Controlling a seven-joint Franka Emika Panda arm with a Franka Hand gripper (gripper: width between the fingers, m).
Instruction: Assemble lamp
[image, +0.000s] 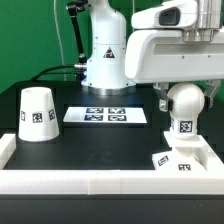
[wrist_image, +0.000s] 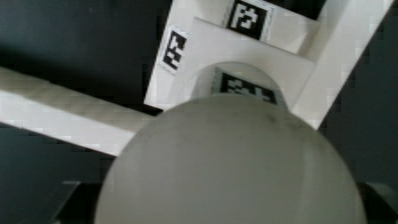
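Clamping the bulb (image: 184, 106) in the gripper (image: 183, 96) at frame right, stem pointing down over the base (image: 176, 161) at lower right, apparently to line up for seating.

The shade (image: 37, 112) is plain white, with black-and-white square tags on its side. The bulb (image: 184, 100) is white as well, greying in shadow towards its underside, and its neck carries a small black-and-white tag. The base (image: 180, 160) is white, with black-and-white tags on its faces. The marker board (image: 105, 115) is white and printed with four black square patterns. The desk (image: 100, 150) is matt black, and its raised rim (image: 100, 182) is white. The arm (image: 108, 50) is glossy white, with black cables (image: 60, 70) beside it. The backdrop (image: 30, 40) is green.
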